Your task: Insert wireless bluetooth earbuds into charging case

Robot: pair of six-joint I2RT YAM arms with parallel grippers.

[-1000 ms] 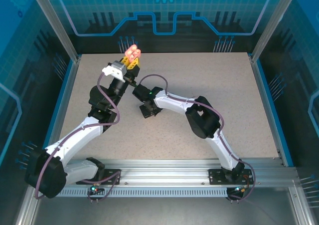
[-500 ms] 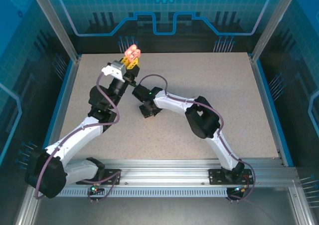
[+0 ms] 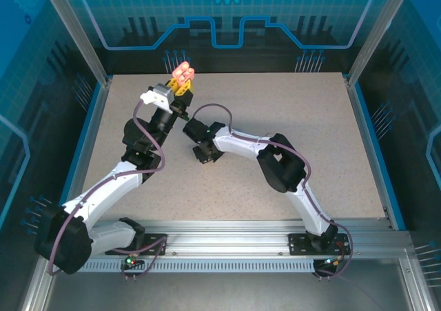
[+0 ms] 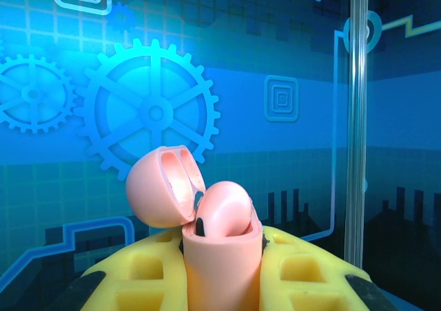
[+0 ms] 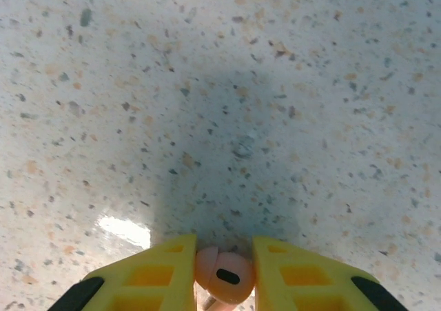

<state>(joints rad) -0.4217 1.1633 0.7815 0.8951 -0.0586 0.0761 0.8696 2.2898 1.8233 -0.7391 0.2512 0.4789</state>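
Right wrist is staying in place versus a second ago, jaws narrowing; left arm is not budging. Left gripper (image 4: 220, 236) is clenching the pink case (image 4: 220, 273), which is standing upright between its fingers (image 4: 117, 278) and poking out past the tips, lid (image 4: 162, 187) hanging open to the gripper's left. Case is smooth matte plastic, rounded, lid showing two scooped hollows. A domed pink lump with a dark oval is sitting in the mouth, maybe an earbud already seated, can't tell. Fingers are yellow, blocky, with pocketed cut-outs. Right gripper (image 5: 224, 242) is pointing down at the table (image 5: 275, 83), pinching an earbud (image 5: 224, 278) between its pads, set back from the tips. It's tiny, round, glossy pink, dark oval spot facing me. Table is speckled, stone-look, slight glare. I'm judging this as the pickup. I'm wanting a straight lift, then approaching the case from the side away from the lid, stem down over the free well, letting go only once seated. Slick little thing, so slow.
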